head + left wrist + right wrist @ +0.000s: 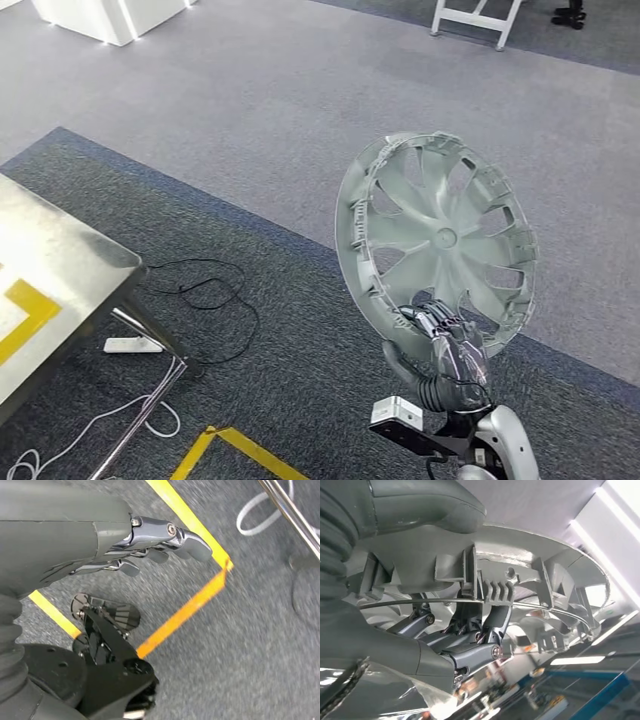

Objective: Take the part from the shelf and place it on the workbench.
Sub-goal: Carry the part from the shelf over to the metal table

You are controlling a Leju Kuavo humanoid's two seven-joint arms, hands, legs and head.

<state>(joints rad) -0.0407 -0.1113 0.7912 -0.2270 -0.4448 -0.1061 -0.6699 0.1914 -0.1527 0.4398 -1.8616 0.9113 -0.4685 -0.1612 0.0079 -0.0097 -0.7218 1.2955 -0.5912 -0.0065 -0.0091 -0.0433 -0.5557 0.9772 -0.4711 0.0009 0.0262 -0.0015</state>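
From the head view, the right hand grips the lower rim of a silver-grey wheel cover, holding it upright and tilted in the air above the dark carpet. The steel counter stands well apart at the left, with a black cable and white cable on the floor beside its legs.

In the left wrist view, the left hand hangs over carpet and yellow floor tape, fingers extended, close together, holding nothing.

In the right wrist view, the fingers curl round the cover's ribbed rim, thumb on the opposite face.
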